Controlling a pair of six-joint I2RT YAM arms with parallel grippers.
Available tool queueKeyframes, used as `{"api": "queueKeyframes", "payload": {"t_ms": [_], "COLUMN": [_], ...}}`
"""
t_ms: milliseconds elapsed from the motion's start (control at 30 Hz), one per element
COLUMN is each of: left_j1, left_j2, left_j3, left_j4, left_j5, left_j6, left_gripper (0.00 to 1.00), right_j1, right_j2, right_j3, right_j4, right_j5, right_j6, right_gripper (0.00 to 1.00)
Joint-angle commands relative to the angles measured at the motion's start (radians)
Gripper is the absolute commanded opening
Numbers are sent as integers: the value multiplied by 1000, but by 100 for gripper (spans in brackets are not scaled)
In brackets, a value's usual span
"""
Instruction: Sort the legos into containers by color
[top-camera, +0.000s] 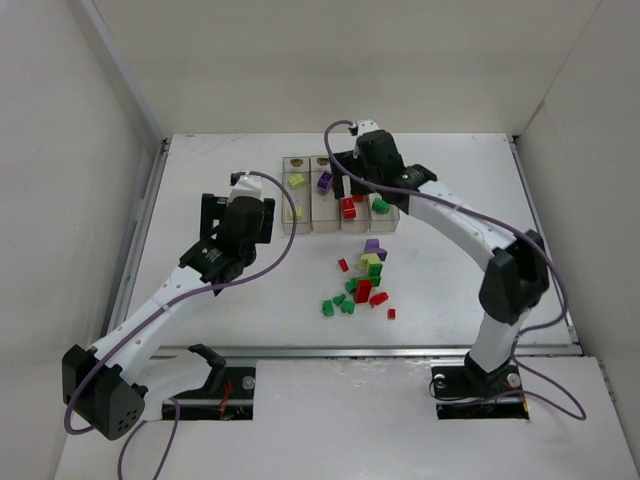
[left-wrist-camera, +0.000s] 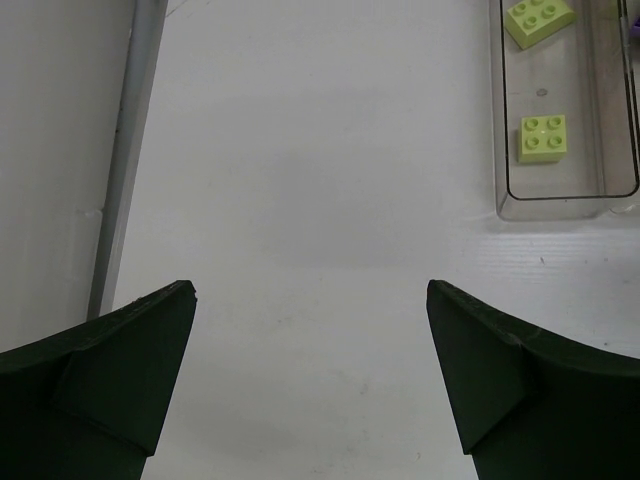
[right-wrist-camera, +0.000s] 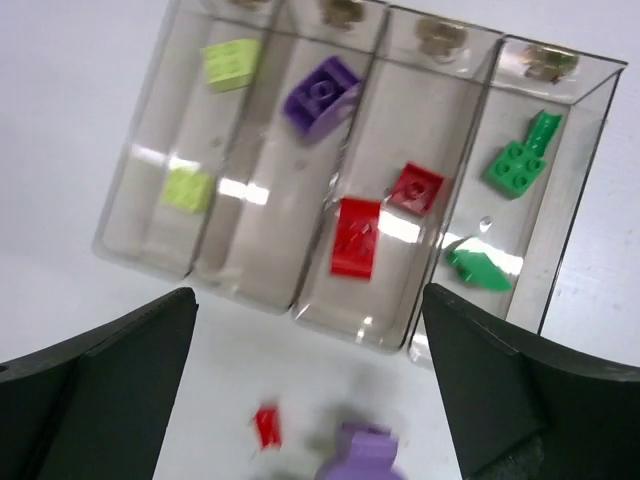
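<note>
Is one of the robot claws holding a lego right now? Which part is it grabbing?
No. The left gripper and the right gripper are both open with nothing between their fingers. The right one hangs above the containers.

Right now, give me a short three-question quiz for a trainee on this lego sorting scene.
1. True or false: the second container from the left holds two purple bricks.
2. Which colour lies in the leftmost container? A red, B yellow-green, C green.
3. How many red bricks lie in the third container from the left?
Key: 1 false, it holds one purple brick. 2 B. 3 two.
</note>
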Motion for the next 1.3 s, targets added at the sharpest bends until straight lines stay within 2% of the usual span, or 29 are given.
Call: {"api": "queueKeyframes", "payload": {"t_ms": [0, 167, 300, 400, 533, 567, 667, 867, 967, 1033, 1100, 1267], "left_j1": [-3, -3, -3, -3, -3, -3, 6, 81, 134, 173, 233, 340], "left_j2": [-18, -28, -28, -28, -37, -37, -61, -115, -139, -140, -149, -149], "left_j3": [5, -16, -16, -27, -38, -21, -30, -41, -41, -41, -41, -84], "left_j4": [17, 26, 26, 26, 47, 35, 49, 61, 26, 4, -9, -9], "left_j5": [15, 77, 181, 219, 191, 191, 191, 191, 212, 251, 280, 366], "left_j6": [-8, 23, 53, 77, 63, 40, 40, 54, 20, 2, -17, -40], "left_gripper": [100, 100, 100, 100, 100, 100, 100, 100, 100, 100, 100, 100], "right_j1": [50, 50, 50, 124, 227, 253, 265, 255, 254, 245, 245, 221], "right_j2": [-169, -315, -335, -344, -295, -280, -194, 46, 70, 79, 61, 61], "right_j3": [-100, -350, -431, -431, -349, -323, -235, -88, -89, -112, -155, -198], "right_j4": [-31, -111, -101, -91, -156, -172, -200, -288, -300, -286, -266, -231], "right_j5": [25, -7, -7, 11, 22, 22, 8, 22, 31, 42, 42, -19], "right_j6": [-36, 72, 114, 76, 13, -4, -65, -121, -76, -36, -6, 8], "right_gripper": [100, 100, 100, 100, 84, 75, 58, 58, 58, 64, 64, 65]}}
